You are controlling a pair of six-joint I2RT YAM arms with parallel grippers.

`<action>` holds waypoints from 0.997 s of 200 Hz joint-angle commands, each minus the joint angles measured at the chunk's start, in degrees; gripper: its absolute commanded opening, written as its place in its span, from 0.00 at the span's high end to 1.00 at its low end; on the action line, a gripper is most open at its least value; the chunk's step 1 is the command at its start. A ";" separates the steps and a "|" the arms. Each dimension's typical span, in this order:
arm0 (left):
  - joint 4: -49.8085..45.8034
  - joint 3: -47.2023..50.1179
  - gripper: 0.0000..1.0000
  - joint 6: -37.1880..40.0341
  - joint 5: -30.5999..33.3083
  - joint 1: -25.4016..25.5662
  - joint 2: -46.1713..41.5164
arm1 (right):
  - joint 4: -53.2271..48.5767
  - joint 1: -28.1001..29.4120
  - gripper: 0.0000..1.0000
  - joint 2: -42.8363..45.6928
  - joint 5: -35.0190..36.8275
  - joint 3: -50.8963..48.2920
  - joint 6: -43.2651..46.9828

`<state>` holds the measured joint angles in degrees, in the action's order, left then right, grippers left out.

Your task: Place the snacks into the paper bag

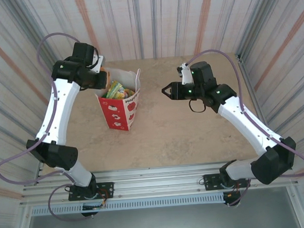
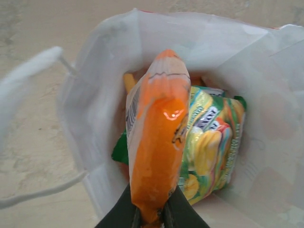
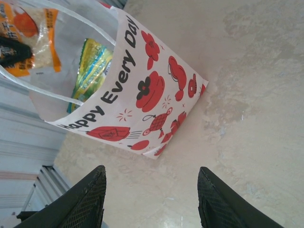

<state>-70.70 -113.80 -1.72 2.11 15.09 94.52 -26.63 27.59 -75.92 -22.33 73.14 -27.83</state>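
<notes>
Orange packet (image 2: 158, 142), likely light, soft and slippery, is pinched by its end seam in my left claw (image 2: 152, 216), bag (image 2: 90, 109) just beyond it, my right claw (image 3: 152, 190) spread.

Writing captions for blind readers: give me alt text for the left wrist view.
The left gripper pinches the end of an orange snack packet, held over the open mouth of a white paper bag. A green-yellow packet lies inside the bag.

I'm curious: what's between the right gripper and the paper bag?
Just bare table lies between the right gripper and the paper bag, in the top view.
</notes>
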 commanded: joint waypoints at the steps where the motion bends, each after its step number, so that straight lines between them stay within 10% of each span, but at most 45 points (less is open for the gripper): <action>1: -2.29 -2.99 0.79 1.04 4.99 0.02 1.43 | -1.05 -0.61 0.47 -0.74 -0.01 -1.02 1.05; 39: -1.21 -4.30 0.46 1.71 -1.10 2.32 1.10 | -0.79 -1.93 0.46 -0.94 -1.62 -1.27 0.25; 119: 5.12 3.17 0.41 3.91 -19.72 11.52 -4.72 | -0.52 -4.15 0.44 3.26 -2.66 -4.12 -1.94; 199: 6.03 3.38 0.40 2.27 -15.02 15.13 -0.13 | -0.02 -4.96 0.44 4.31 -3.82 -4.60 -2.30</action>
<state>-64.60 -110.34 0.64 -16.29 29.36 92.71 -26.63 22.85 -73.25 -25.36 69.12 -29.56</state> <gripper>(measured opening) 0.596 0.564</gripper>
